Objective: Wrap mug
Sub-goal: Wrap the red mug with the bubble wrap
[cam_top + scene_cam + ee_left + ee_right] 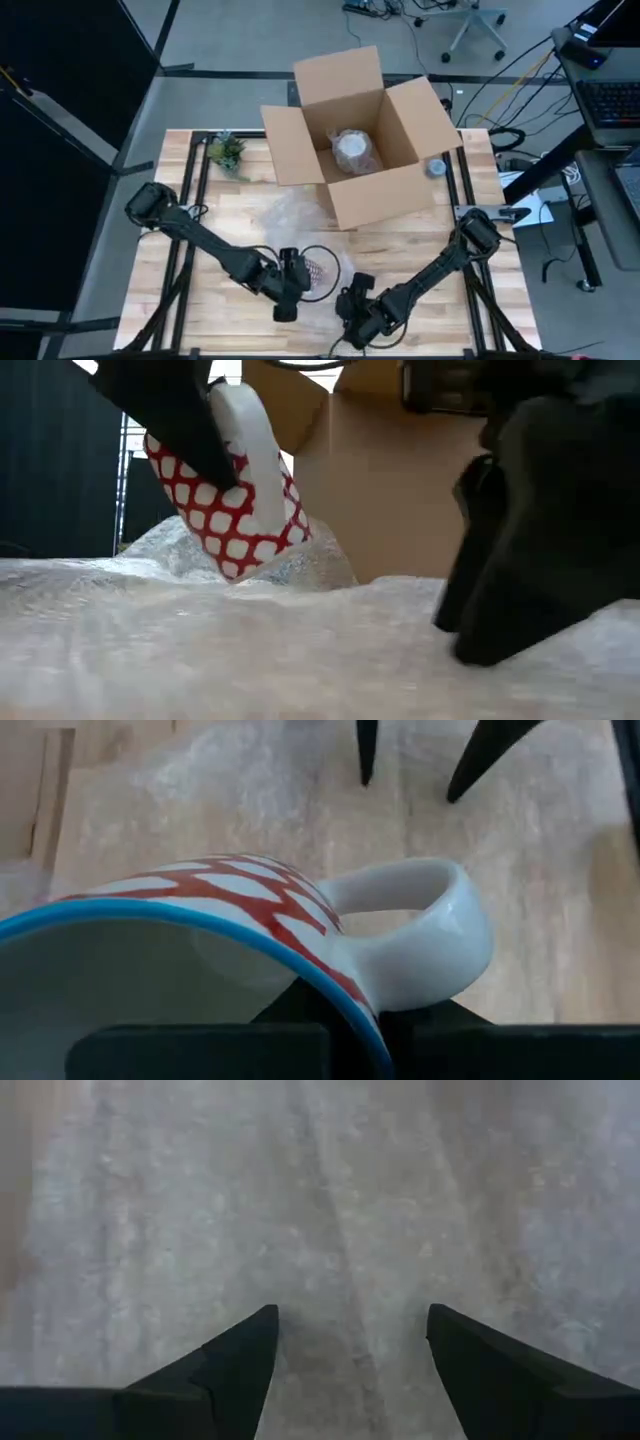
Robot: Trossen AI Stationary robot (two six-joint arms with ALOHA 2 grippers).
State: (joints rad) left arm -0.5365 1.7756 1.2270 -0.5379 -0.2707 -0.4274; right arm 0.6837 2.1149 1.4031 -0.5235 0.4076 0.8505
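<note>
- Wooden table (200,300) carries a sheet of bubble wrap (250,650) across its near middle; an open cardboard box (355,135) stands behind with a wrapped bundle (355,150) inside, and a small plant (227,152) sits at the far left.
- Left gripper (290,285) is clamped on the rim of the red-and-white mug (235,485), holding it tilted just above the wrap, handle (430,920) pointing away from the wrist.
- Right gripper (345,1355) hovers low over the wrap beside the mug, its fingers spread wide and holding nothing.
- To do this step well, I judge the mug should be laid on its side near one edge of the sheet.
- Right gripper should then pinch a free edge, not the middle, so the sheet folds over cleanly.
</note>
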